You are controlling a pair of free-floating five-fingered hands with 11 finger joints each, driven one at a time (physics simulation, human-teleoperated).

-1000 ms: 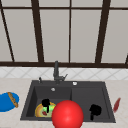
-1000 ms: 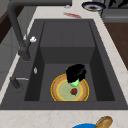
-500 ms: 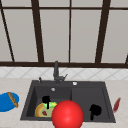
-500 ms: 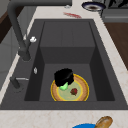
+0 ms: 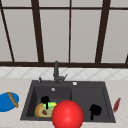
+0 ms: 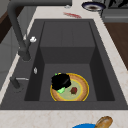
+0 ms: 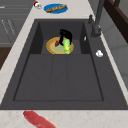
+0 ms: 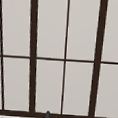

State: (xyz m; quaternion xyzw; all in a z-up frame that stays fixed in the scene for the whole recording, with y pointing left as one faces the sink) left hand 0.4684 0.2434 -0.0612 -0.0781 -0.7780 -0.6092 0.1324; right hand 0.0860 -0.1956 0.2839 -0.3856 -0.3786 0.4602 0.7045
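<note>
Red ball (image 5: 67, 114) hides part of the plate (image 5: 40, 110).

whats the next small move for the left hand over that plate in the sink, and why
Probably lift the left hand a little, straight up. In the right side view it sits on the green thing over the yellow plate, fingers apparently curled round it. A red bit lies close by on the plate, so a straight rise seems safest. The right hand hangs over the sink's shallow right part.

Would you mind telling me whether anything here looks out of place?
Yes: a yellow plate carrying food lies in the sink basin, the left hand on a green item there. A red ball sits in front.
</note>
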